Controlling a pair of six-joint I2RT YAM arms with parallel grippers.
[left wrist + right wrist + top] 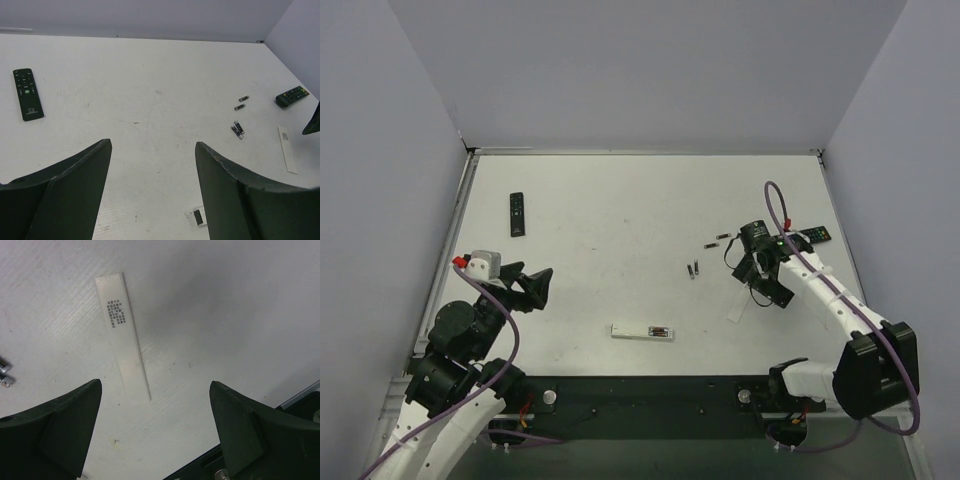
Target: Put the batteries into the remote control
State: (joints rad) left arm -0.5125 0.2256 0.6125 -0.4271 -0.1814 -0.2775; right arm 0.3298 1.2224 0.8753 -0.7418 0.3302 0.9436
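Observation:
A white remote control (pixel 642 331) lies near the table's front edge with its battery bay uncovered; one end of this remote control (pixel 199 217) peeks out beside my left fingers. Two batteries (pixel 693 270) lie side by side mid-table, two more batteries (pixel 723 238) a little further back. In the left wrist view the near pair (pixel 238 129) and the two far batteries (pixel 244 98) lie loose. The white battery cover (pixel 122 330) lies flat just ahead of my right gripper (pixel 155 385), which is open and empty. My left gripper (pixel 152 145) is open over bare table.
A black remote (pixel 517 213) lies at the back left, another black remote (pixel 813 236) at the right behind the right arm (pixel 820 290). The dark base rail (pixel 650 395) runs along the near edge. Grey walls enclose the table.

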